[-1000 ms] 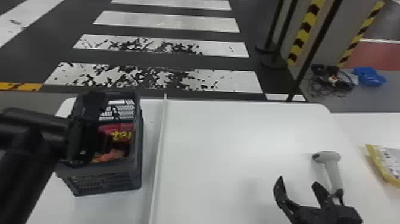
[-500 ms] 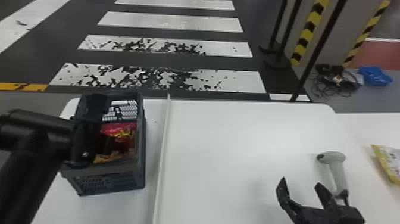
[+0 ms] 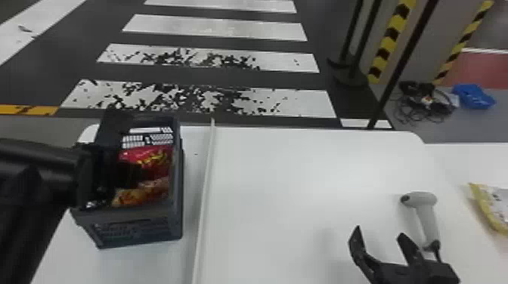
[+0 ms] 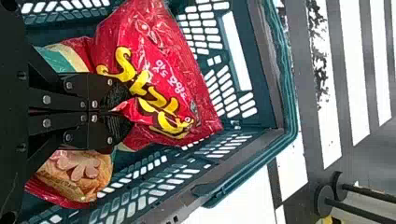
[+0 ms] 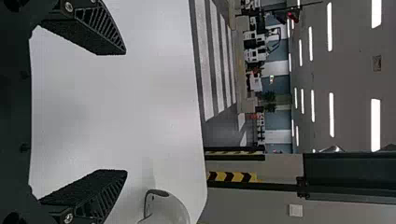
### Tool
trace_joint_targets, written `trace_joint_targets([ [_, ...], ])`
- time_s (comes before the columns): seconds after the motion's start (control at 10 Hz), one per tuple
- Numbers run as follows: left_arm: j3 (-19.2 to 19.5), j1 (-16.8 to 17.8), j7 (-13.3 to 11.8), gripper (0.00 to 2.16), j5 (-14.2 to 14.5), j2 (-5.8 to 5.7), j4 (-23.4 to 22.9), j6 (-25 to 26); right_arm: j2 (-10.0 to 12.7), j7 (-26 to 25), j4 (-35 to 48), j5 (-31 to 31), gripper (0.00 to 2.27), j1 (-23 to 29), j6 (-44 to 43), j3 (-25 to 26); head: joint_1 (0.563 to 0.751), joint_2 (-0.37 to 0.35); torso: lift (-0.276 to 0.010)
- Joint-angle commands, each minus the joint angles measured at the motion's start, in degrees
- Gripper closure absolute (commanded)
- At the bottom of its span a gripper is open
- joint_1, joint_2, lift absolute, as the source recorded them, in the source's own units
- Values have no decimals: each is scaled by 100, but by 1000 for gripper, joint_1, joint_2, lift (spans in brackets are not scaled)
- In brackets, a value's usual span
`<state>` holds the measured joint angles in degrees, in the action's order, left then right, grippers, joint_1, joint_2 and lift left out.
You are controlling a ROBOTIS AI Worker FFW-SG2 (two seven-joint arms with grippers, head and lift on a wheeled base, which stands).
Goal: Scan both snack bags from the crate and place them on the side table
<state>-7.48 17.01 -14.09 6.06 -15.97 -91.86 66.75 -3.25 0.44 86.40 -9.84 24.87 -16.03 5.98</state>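
Your left hand (image 3: 141, 174) is clenched on the red snack bag (image 4: 163, 79) inside the crate (image 3: 176, 223), with the orange snack bag (image 4: 86, 175) beside it. Your right hand (image 3: 380, 231) hangs released above the worktop (image 3: 283, 189), near the barcode scanner (image 3: 426, 215).

The head view looks down on the crate (image 3: 140, 231), which the left wrist view shares (from much closer).

Glossy red snack bag (image 4: 163, 60), yellow-lettered, crinkled, pinched, tilted inside dark upright crate (image 3: 140, 228) at left. Orange-and-red snack bag (image 3: 141, 195) held nearer in crate. Pale scanner (image 3: 427, 211) laid at right; white side table (image 3: 468, 160) placed farther right.
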Motion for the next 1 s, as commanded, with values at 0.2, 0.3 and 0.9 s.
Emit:
trace_joint_targets([
  [0.2,387,-172,-103,2138,80,-64,-702,475,9,0,-9,0,90,9,0,-10,695,-57,-95],
  [0.3,475,-216,-103,2138,133,-108,-851,528,9,0,-9,0,90,9,0,-27,695,-52,-95],
  [0.9,1196,-699,-50,2138,633,-90,-1344,247,9,0,-9,-44,97,26,17,-27,695,-25,-95],
])
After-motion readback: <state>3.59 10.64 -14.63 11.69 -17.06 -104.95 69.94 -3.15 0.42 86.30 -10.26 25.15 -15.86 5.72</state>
